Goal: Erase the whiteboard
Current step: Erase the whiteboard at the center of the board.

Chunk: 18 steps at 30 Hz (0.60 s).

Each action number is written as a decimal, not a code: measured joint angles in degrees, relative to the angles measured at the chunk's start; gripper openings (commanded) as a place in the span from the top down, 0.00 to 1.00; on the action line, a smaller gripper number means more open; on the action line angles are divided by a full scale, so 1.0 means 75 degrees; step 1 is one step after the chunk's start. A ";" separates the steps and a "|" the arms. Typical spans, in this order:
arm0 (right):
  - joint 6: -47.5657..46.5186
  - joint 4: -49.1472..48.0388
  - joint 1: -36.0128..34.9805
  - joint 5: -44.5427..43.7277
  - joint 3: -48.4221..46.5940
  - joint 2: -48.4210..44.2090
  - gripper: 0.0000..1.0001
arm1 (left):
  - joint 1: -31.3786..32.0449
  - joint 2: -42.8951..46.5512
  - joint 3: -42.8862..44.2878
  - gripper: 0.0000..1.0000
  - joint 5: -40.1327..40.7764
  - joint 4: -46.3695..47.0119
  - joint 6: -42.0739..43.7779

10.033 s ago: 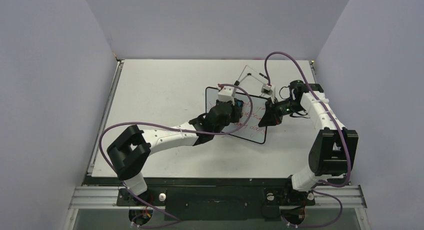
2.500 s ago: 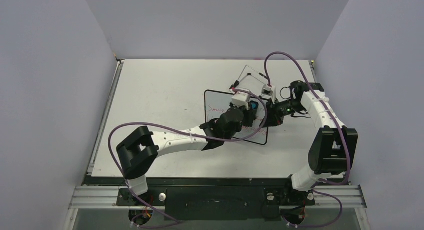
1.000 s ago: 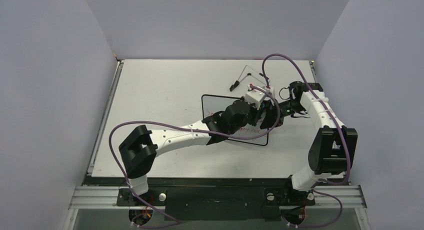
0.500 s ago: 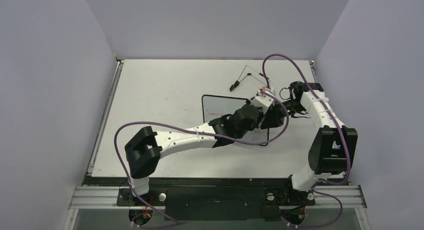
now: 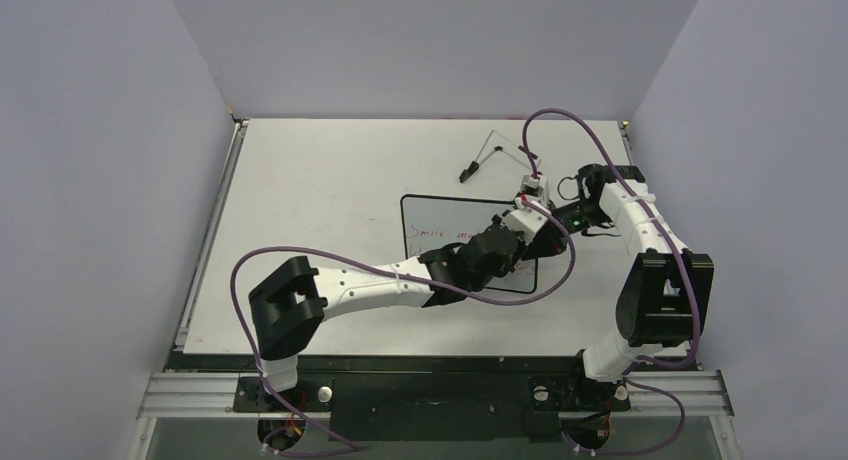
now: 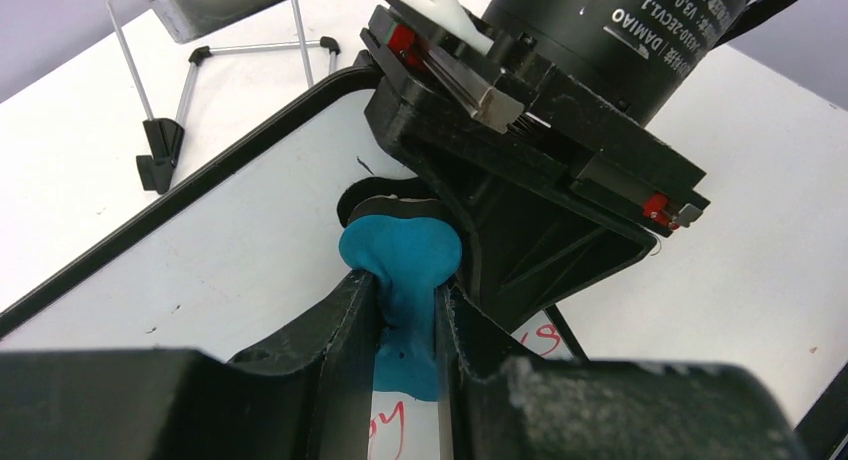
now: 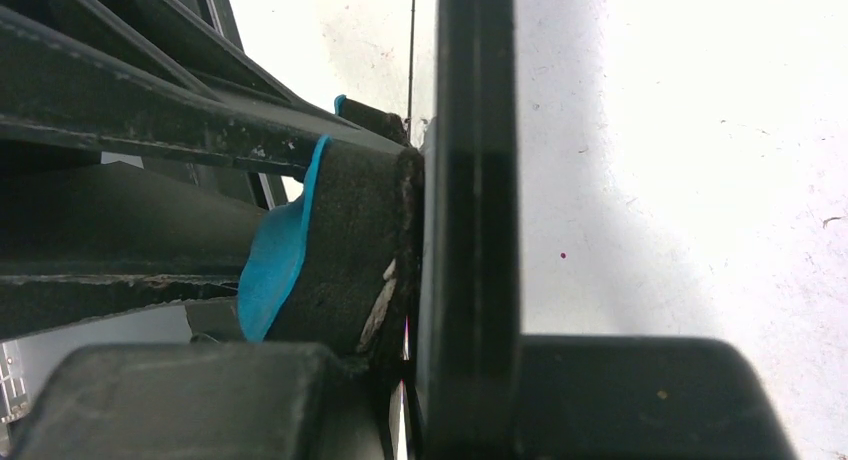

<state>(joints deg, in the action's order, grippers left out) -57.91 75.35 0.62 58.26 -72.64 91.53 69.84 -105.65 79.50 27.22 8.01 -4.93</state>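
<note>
The whiteboard [image 5: 438, 216] is held up off the table by my right gripper, right of the table's centre, with red handwriting [image 5: 445, 236] across its left half. My left gripper [image 5: 521, 242] is over the board's far right part, shut on the blue eraser [image 6: 400, 265]. The eraser's black felt rests on the board [image 6: 230, 260], and red marks [image 6: 385, 425] show beneath the fingers. My right gripper [image 5: 547, 238] is at the board's right edge and touches the eraser. In the right wrist view its jaws [image 7: 415, 310] are shut on a thin white sliver, the board's edge, with the eraser [image 7: 275, 265] against them.
A thin wire easel stand [image 5: 492, 152] lies on the table behind the board, also in the left wrist view [image 6: 165, 145]. Purple cables loop over both arms. The grey walls enclose the table on three sides.
My left arm has carried the eraser from the board's far right part toward its right edge, uncovering more red writing on the left. The right gripper has stayed at the board's edge.
</note>
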 measured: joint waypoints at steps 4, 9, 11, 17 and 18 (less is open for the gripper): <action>-0.0026 0.0017 -0.0012 0.0003 0.0000 0.0000 1.00 | 0.0029 0.0050 -0.0146 1.00 0.0029 0.0085 -0.0038; -0.0061 0.0050 -0.0064 0.0009 0.0000 0.0000 1.00 | 0.0035 0.0154 -0.0289 1.00 0.0026 0.0000 -0.0038; -0.0082 0.0052 -0.0096 0.0012 0.0000 0.0000 1.00 | 0.0035 0.0195 -0.0350 1.00 0.0017 -0.0122 -0.0038; -0.0117 0.0009 -0.0149 0.0012 0.0000 0.0000 1.00 | -0.0009 0.0300 -0.0431 1.00 -0.0032 -0.0606 -0.0055; -0.0119 0.0000 -0.0163 0.0015 0.0000 0.0000 1.00 | -0.0026 0.0332 -0.0423 1.00 -0.0023 -0.0702 -0.0061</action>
<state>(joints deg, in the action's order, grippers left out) -58.81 75.35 -0.60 58.37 -72.64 91.53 69.65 -103.15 76.34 27.05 2.74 -5.39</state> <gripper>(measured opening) 0.040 0.189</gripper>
